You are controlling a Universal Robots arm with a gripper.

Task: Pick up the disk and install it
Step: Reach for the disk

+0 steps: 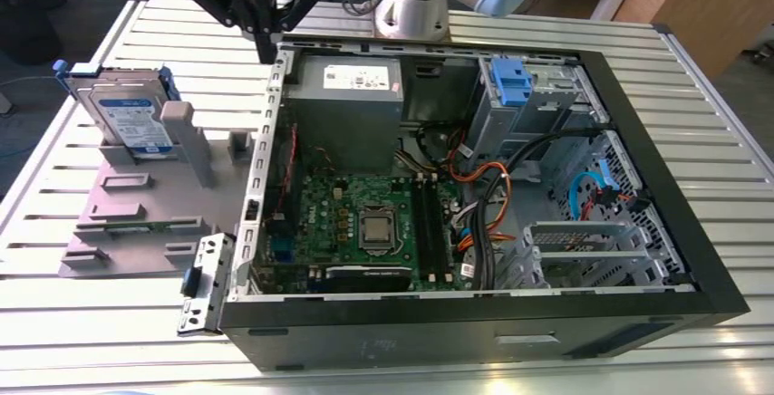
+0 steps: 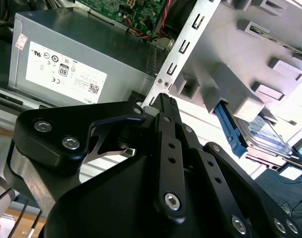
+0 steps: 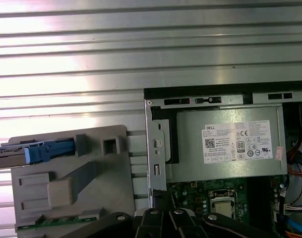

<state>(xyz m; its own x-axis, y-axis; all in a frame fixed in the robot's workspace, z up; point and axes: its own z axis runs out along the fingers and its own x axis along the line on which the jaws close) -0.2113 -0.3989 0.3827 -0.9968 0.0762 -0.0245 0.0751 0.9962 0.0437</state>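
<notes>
Disk (image 1: 127,114) stood on edge in the grey holder (image 1: 133,209), outside the open computer case (image 1: 484,341) and beside its side wall. Gripper (image 1: 265,55) hung above the case corner nearest the grey metal box (image 1: 351,96), fingers pressed together on nothing, well apart from the disk.

**Claw at the case rim**

My claw (image 3: 165,220) hangs by the rim of the open case (image 3: 155,148). Inside sit a grey box (image 3: 190,148) with a white sticker and a green board (image 3: 200,196). Just beside the case, on the slatted table (image 3: 91,59), a grey holder (image 3: 86,183) carries the disk (image 3: 27,154), seen edge-on.
</notes>
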